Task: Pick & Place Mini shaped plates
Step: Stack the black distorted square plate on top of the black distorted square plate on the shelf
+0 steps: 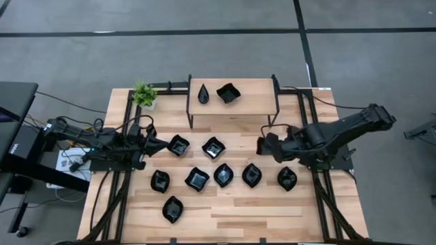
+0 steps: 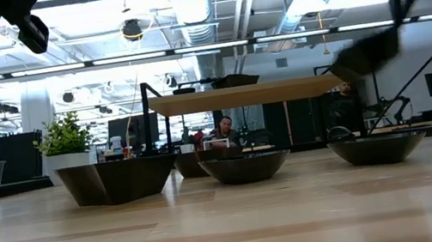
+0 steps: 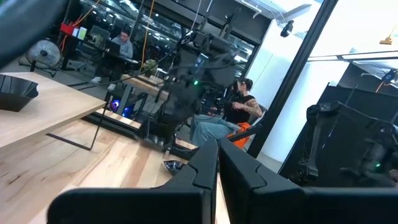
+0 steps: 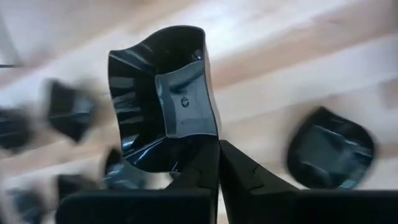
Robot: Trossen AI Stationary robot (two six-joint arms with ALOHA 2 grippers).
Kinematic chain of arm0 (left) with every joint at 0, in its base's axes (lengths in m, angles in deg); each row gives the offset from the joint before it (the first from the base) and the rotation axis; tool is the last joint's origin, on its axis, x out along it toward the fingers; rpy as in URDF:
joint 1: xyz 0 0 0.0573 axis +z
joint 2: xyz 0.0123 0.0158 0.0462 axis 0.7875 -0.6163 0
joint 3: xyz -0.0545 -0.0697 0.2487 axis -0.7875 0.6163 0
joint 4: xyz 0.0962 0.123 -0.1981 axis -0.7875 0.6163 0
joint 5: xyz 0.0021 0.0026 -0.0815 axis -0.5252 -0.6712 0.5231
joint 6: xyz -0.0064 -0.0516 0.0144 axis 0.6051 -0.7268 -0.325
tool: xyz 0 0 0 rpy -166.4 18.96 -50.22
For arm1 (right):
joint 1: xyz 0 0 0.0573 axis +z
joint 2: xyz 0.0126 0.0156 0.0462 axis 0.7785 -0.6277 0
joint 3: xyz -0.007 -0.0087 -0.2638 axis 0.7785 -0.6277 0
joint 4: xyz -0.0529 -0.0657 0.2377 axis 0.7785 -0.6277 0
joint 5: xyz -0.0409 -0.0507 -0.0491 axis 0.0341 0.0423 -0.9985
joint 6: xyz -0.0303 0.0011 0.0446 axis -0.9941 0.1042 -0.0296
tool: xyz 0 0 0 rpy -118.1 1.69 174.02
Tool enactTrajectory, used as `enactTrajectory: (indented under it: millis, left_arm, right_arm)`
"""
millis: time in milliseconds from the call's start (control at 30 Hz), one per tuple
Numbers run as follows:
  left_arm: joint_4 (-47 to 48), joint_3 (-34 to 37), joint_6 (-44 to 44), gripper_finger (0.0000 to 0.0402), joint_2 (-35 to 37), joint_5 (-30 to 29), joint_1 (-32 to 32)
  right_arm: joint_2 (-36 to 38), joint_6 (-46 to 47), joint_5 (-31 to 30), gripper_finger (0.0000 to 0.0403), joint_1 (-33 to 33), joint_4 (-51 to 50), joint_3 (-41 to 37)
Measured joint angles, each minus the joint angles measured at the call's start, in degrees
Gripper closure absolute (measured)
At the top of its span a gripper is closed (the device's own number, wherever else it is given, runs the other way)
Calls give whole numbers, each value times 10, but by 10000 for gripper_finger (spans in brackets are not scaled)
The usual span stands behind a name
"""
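Note:
Several glossy black mini plates lie on the wooden table (image 1: 231,218), among them a wavy one (image 1: 213,147) and a leaf-shaped one (image 1: 251,175). Two more rest on the raised shelf (image 1: 248,105): a teardrop (image 1: 204,94) and a wavy square (image 1: 228,92). My right gripper (image 1: 262,145) hangs right of the table's middle, shut on a wavy square plate (image 4: 165,93). My left gripper (image 1: 163,143) is shut and raised at the left, clear of the plates. My right gripper pinches the wavy square plate by its rim (image 4: 186,152) between the two fingertips (image 4: 208,163). The plate is lifted clear of the table and tilted, its hollow side turned toward the wrist camera. In the low view it shows as a dark blur (image 2: 366,52) above the table.
A small green potted plant (image 1: 144,95) stands at the far left corner. The shelf's black frame (image 1: 189,102) rises at the far middle. Bare wood lies along the near edge (image 1: 272,218). People sit in the room beyond the table (image 3: 239,102).

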State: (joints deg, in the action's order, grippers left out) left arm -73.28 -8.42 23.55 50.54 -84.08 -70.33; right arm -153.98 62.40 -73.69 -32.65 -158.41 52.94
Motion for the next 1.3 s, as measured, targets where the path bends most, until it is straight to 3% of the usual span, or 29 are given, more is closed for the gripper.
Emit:
enactTrajectory:
  millis: [267, 600, 1067, 1300]
  left_arm:
    - [-4, 0, 0, 385, 0, 0, 0]
    - [-8, 0, 0, 385, 0, -24, 0]
    - [-18, 0, 0, 385, 0, -24, 0]
    - [-22, 0, 31, 385, 0, -50, 0]
  right_arm:
    - [-1, -15, -194, 403, 19, 41, 45]
    - [-49, -156, -377, 403, -74, 292, 46]
    - [-166, -253, -371, 403, -219, 617, 45]
    - [-213, -234, -364, 403, -245, 685, 45]
